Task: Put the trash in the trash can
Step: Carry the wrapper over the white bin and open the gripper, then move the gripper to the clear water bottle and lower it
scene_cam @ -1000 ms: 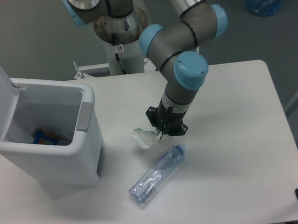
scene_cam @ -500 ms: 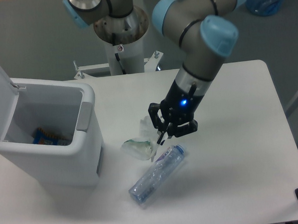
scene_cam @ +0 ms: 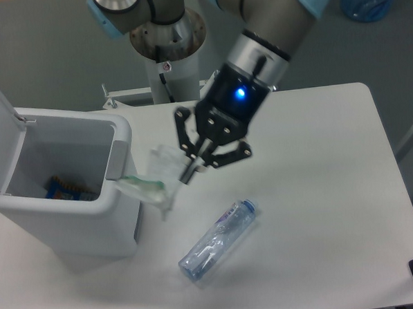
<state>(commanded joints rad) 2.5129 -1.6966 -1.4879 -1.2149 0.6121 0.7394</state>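
Gripper — clamped on the plastic wrapper, now lifted off the table and carried left, beside the trash can rim. Water bottle — unmoved, lying on the table near the front.

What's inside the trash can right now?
In the trash can, a blue packet with orange marks lies at the bottom. The front wall hides the rest of the floor. The plastic wrapper is in the gripper, outside it.
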